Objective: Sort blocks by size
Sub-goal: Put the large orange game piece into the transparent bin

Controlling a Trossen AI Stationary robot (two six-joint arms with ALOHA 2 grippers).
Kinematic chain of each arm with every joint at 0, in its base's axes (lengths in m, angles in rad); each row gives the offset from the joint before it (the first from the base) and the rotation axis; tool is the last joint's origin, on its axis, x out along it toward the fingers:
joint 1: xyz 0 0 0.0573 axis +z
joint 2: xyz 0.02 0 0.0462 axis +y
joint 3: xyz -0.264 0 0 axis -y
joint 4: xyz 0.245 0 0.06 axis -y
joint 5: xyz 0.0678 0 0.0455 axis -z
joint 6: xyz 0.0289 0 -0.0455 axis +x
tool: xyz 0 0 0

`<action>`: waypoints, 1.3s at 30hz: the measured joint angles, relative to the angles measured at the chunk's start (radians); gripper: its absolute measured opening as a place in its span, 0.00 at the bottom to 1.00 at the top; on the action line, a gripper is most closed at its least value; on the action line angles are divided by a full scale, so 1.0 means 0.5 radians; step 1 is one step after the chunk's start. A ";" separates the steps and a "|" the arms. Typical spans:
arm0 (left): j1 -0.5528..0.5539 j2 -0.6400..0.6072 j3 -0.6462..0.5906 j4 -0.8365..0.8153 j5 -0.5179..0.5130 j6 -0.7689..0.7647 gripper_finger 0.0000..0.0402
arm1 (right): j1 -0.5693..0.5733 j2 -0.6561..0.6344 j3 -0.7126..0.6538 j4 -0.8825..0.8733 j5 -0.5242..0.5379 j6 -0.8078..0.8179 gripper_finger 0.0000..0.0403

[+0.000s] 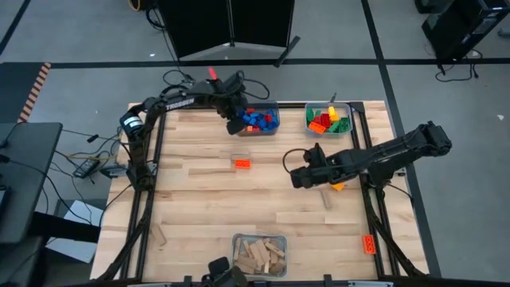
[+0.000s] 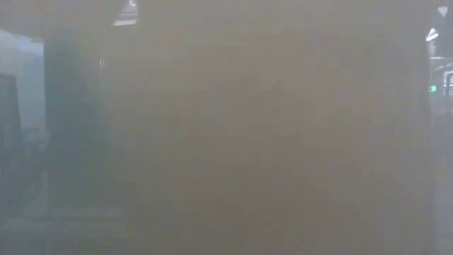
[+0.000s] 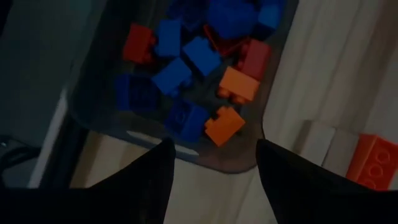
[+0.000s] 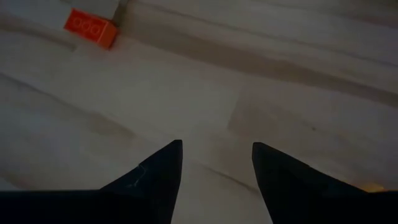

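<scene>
The left gripper (image 3: 211, 165) hangs just over the near rim of the blue-brick bin (image 1: 272, 131), fingers spread wide with nothing between them. The bricks inside (image 3: 186, 68) are mostly blue, with a few red and orange ones. The risk here is a low exit: if the arm pulls away without lifting, a finger could catch the bin's rim and drag or tip it, spilling sorted pieces back onto the counter (image 1: 199, 207).

The right gripper (image 4: 214, 158) is out over bare boards, well to the side of that bin, fingers parted and empty. The orange brick (image 1: 241, 163) lies between the two arms, just below the blue-brick bin. Both arms could reasonably go for it (a shared target is where a collision would come from).

A tan wooden block (image 1: 325, 198) lies close by the right gripper, and a yellow piece (image 1: 338, 186) shows just under the arm; a sweeping move could knock either away. Another orange brick (image 1: 369, 243) sits by the right-hand rail, far from the blue-brick bin. The second bin (image 1: 347, 107) and the wood-block bin (image 1: 235, 239) stand clear of both arms. The low view shows nothing usable.
</scene>
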 joint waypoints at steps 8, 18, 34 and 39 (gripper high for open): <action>-0.002 -0.002 0.244 -0.178 -0.001 -0.049 0.58 | -0.096 0.000 0.000 0.010 0.015 -0.004 0.52; -0.205 -0.055 0.263 -0.356 -0.054 -0.046 0.58 | -0.188 0.001 0.000 0.045 0.018 -0.004 0.52; -0.747 -0.065 0.240 -0.290 -0.165 -0.286 0.58 | -0.131 0.001 0.000 0.047 -0.078 -0.201 0.52; -0.849 -0.066 0.236 -0.466 -0.154 -0.421 0.58 | -0.059 0.001 0.000 0.051 -0.145 -0.279 0.52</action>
